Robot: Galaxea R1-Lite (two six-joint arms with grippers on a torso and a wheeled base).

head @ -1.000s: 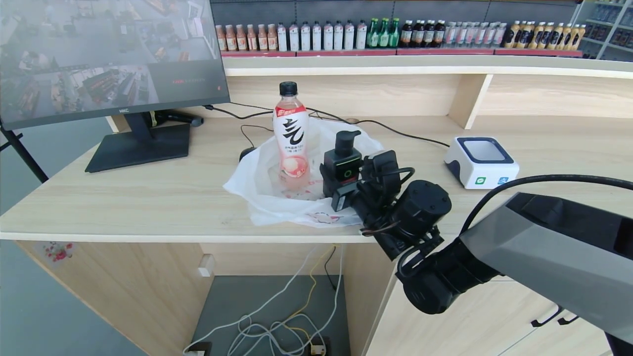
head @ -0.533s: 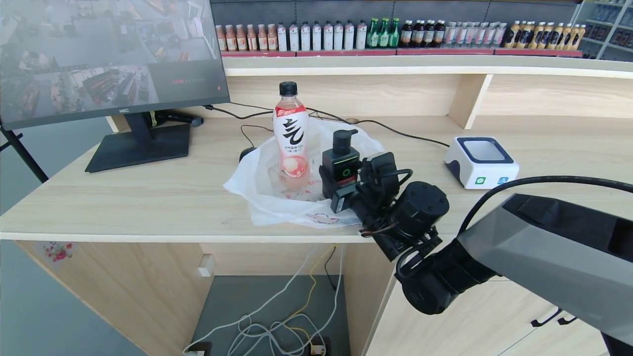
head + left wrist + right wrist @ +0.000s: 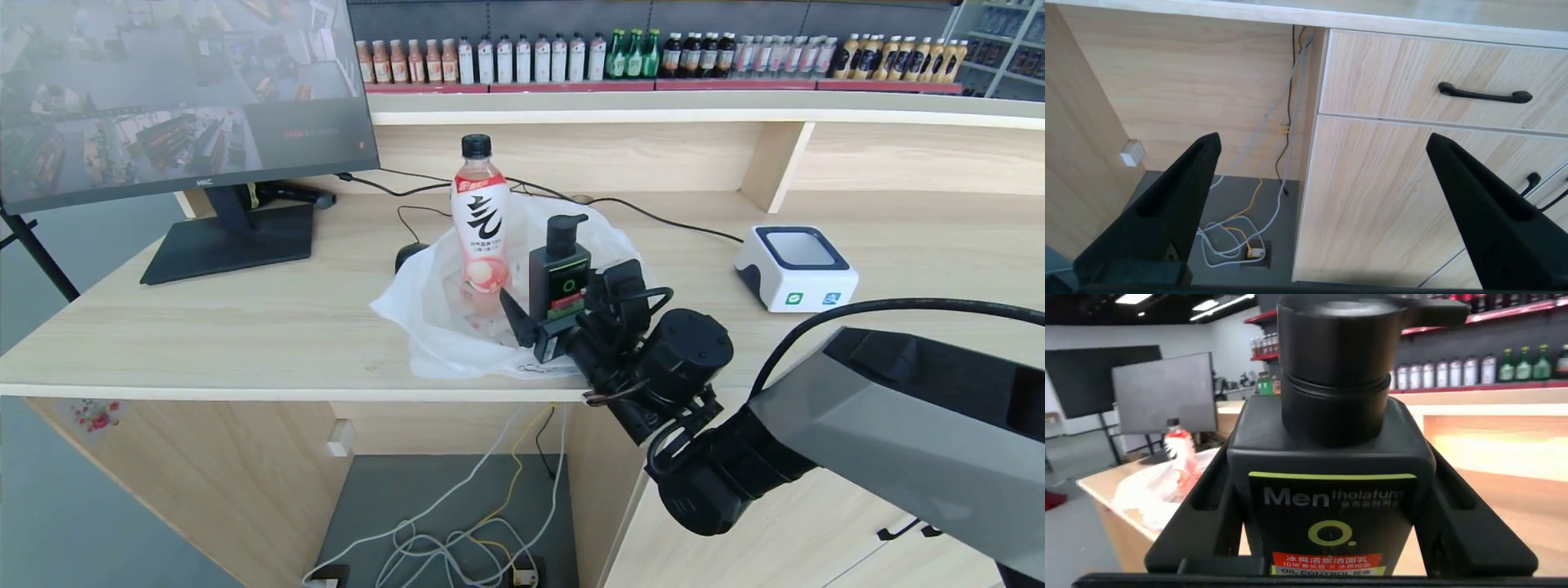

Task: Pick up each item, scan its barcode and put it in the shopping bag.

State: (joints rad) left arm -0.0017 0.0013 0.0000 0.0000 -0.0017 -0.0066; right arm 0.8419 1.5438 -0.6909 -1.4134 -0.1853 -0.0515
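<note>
A black pump bottle (image 3: pixel 559 269) stands upright between the fingers of my right gripper (image 3: pixel 549 322), which has opened and let go of it, in the near right side of the white shopping bag (image 3: pixel 424 327). In the right wrist view the pump bottle (image 3: pixel 1327 498) sits squarely between the two fingers. A pink drink bottle (image 3: pixel 480 229) with a black cap stands upright inside the bag, to the left of the pump bottle. The white barcode scanner (image 3: pixel 796 278) rests on the counter to the right. My left gripper (image 3: pixel 1315 212) hangs open below the counter with nothing between its fingers.
A large monitor (image 3: pixel 175 90) on a black stand fills the counter's back left, with a black mouse (image 3: pixel 406 255) and cables behind the bag. A raised shelf runs along the back. Below the counter are drawers (image 3: pixel 1437 82) and loose cables (image 3: pixel 1249 237).
My right gripper has carried the pump bottle a little to the left, closer to the pink bottle in the bag. The pink bottle, bag and scanner have stayed put.
</note>
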